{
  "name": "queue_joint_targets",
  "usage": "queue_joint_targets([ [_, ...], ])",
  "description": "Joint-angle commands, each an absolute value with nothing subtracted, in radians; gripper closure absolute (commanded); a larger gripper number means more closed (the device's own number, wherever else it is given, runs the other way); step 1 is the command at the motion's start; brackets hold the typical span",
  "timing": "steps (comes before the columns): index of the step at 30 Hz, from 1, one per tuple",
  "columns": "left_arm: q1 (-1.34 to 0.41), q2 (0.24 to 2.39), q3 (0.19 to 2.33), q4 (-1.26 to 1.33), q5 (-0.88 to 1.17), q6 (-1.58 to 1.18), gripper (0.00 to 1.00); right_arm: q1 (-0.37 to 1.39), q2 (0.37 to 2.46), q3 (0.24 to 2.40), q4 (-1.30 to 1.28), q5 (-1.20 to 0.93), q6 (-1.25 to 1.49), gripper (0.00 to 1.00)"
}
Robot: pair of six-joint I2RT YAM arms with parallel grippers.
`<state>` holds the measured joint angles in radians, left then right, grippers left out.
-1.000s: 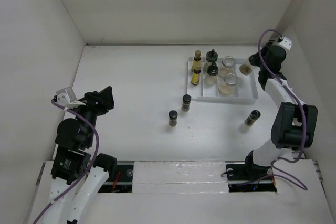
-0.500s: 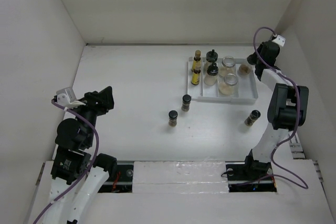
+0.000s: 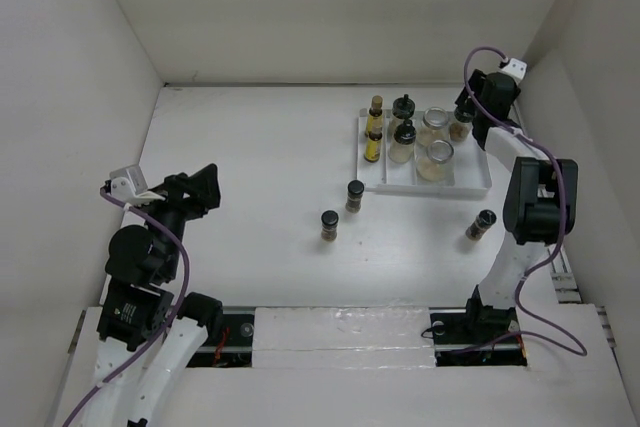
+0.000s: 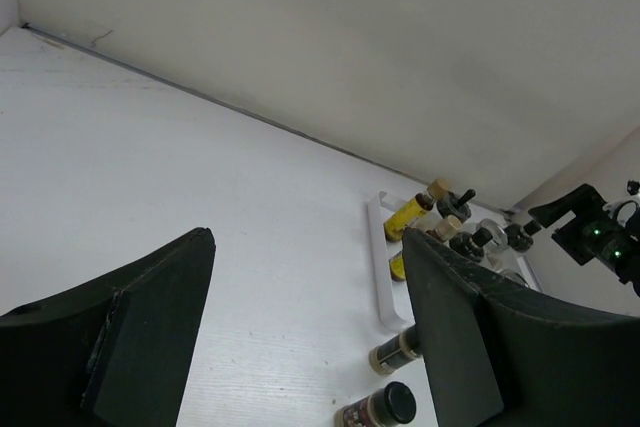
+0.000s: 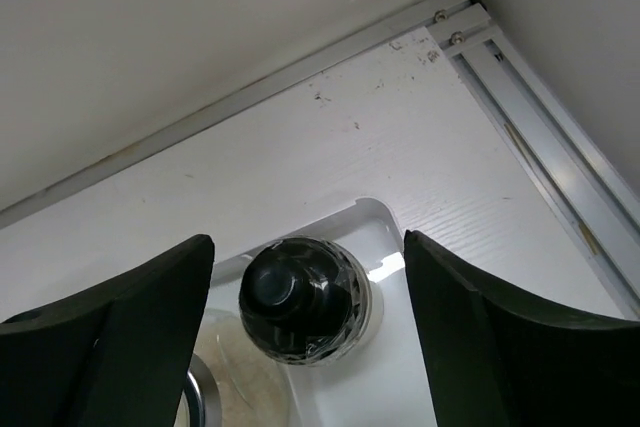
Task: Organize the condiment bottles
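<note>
Bright, even overhead light; soft shadows; wrist views' near fingers blurred.

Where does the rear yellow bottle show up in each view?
Top external: rear yellow bottle right of centre, in the left compartment of the tray.
Left wrist: right of centre, just past the tray rim.
Right wrist: not in it.
Shared landmark: the tray.

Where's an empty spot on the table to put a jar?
The wide bare table between the left pincer and the white tray is free, and the strip behind the tray. Crowded: inside the tray and by the three loose jars before it.
</note>
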<state>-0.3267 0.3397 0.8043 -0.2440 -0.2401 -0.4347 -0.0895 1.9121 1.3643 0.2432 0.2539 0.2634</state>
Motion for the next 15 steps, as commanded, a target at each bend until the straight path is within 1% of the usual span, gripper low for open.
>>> queue_joint_targets([
  [1, -0.325, 0.365, 0.801, -0.186, -0.187, -0.407, 0.28, -0.075, 1.793, 1.371, 0.302, 0.255, 0.255, 0.17],
  [2, -0.325, 0.365, 0.801, -0.186, -0.172, -0.407, 0.28, -0.075, 1.751, 1.359, 0.302, 0.255, 0.255, 0.16],
  [4, -0.325, 0.376, 0.801, -0.186, -0.144, -0.407, 0.27, -0.066, 1.691, 1.327, 0.263, 0.284, 0.255, 0.16],
  [6, -0.325, 0.385, 0.801, -0.186, -0.135, -0.397, 0.27, -0.055, 1.562, 1.226, 0.242, 0.32, 0.273, 0.16],
  [7, -0.325, 0.385, 0.801, -0.186, -0.123, -0.397, 0.27, -0.055, 1.511, 1.179, 0.242, 0.366, 0.29, 0.17],
  [8, -0.325, 0.376, 0.801, -0.186, -0.111, -0.397, 0.27, -0.042, 1.459, 1.125, 0.224, 0.385, 0.311, 0.19],
  [9, -0.325, 0.376, 0.801, -0.175, -0.11, -0.397, 0.27, -0.031, 1.351, 1.011, 0.224, 0.406, 0.362, 0.2],
  [11, -0.325, 0.376, 0.801, -0.175, -0.083, -0.397, 0.26, -0.015, 1.24, 0.89, 0.18, 0.467, 0.387, 0.2],
  [12, -0.325, 0.376, 0.801, -0.175, -0.083, -0.397, 0.26, -0.003, 1.188, 0.774, 0.179, 0.483, 0.387, 0.2],
  [13, -0.325, 0.376, 0.801, -0.175, -0.074, -0.397, 0.26, -0.003, 1.09, 0.722, 0.164, 0.498, 0.418, 0.2],
  [15, -0.325, 0.394, 0.801, -0.175, -0.037, -0.397, 0.24, 0.006, 1.002, 0.646, 0.079, 0.534, 0.436, 0.19],
])
